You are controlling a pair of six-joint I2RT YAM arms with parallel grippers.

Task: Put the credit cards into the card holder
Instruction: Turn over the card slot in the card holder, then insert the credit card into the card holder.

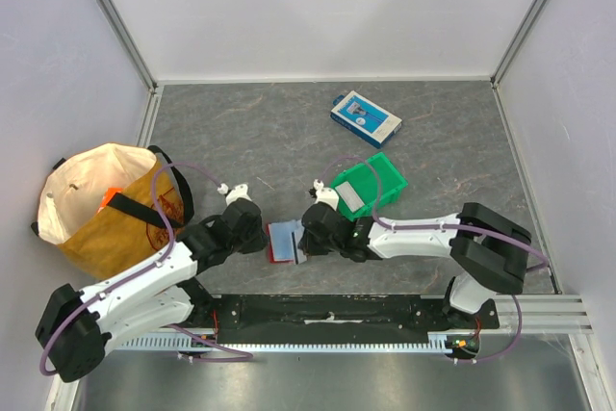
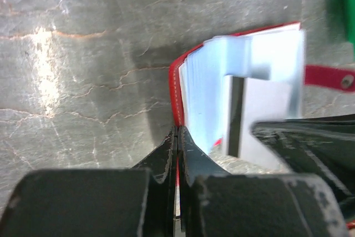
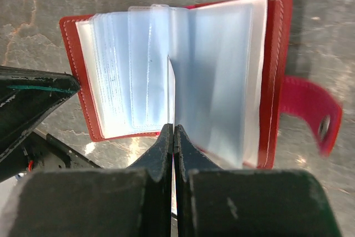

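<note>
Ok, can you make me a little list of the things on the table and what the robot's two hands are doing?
card holder: red, lying open between both grippers, clear sleeves fanned up
left gripper: shut on the card holder's red cover edge
right gripper: shut on a white card
green bin: just behind the right gripper, a grey flat thing inside
blue-and-white box: farther back, on its own
bag: far left, something orange inside

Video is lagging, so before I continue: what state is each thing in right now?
card holder: lying open, clear sleeves fanned up
left fingers: shut on its red cover edge
right fingers: shut on a white card
green bin: upright, grey card inside
bag: standing, mouth open
box: lying flat
</note>
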